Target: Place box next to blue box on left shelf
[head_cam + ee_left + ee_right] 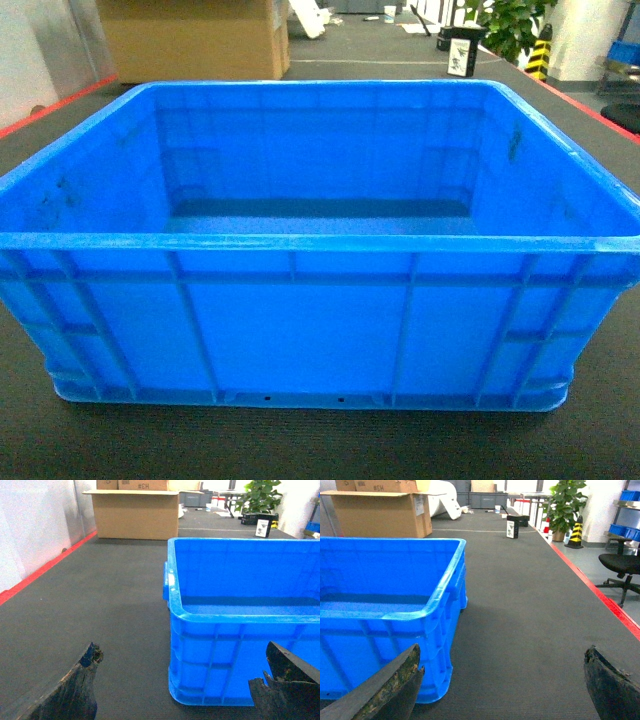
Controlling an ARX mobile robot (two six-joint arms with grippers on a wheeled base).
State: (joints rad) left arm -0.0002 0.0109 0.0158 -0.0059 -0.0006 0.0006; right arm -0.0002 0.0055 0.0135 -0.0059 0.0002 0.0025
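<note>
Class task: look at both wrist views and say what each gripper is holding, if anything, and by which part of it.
Nothing is held. The left gripper and right gripper are both open, their fingers spread either side of a near corner of the blue crate, not gripping it.

I see dark grey ribbed matting (320,450) edged in red. On it, between my claws, rests the blue crate (310,330); a cardboard box (195,40) sits beyond.

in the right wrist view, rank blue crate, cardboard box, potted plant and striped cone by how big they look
1. blue crate, nearest the camera
2. cardboard box
3. potted plant
4. striped cone
The last three stand far back, so true sizes are unsure.
</note>
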